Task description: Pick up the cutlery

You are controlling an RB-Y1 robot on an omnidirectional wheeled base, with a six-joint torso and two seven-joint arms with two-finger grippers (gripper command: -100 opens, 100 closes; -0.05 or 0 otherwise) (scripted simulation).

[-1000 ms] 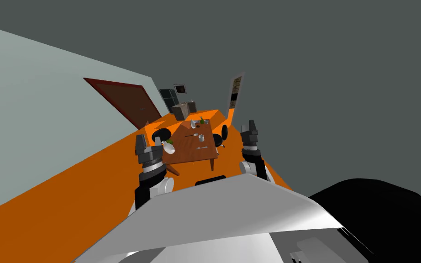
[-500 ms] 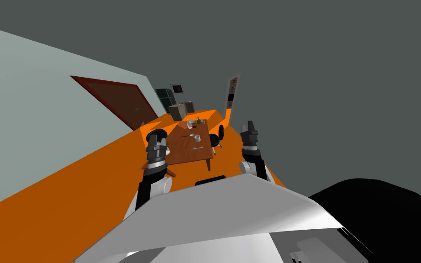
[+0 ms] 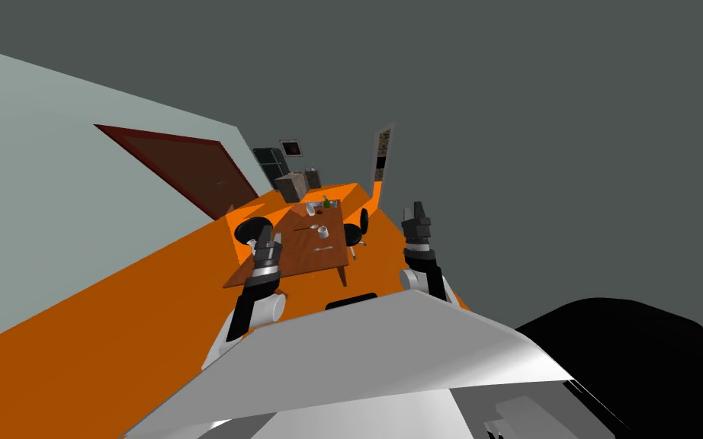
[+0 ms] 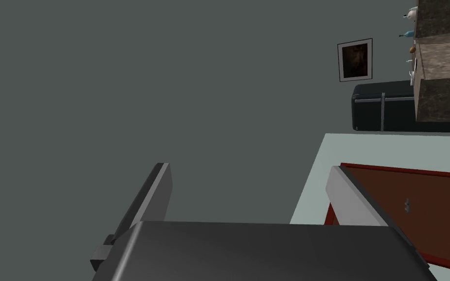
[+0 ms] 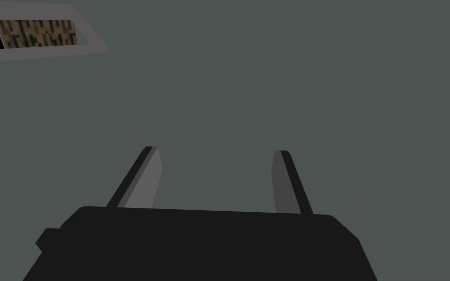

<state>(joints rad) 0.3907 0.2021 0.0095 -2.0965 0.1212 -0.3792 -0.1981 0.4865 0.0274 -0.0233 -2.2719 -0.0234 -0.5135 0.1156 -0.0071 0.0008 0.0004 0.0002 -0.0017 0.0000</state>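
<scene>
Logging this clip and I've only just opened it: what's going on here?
The robot stands short of a wooden table, where cutlery lies near a white mug. Nothing is held. The left hand and the right hand are both raised, open and empty, and neither is at the cutlery. The pickup has not yet begun.
</scene>
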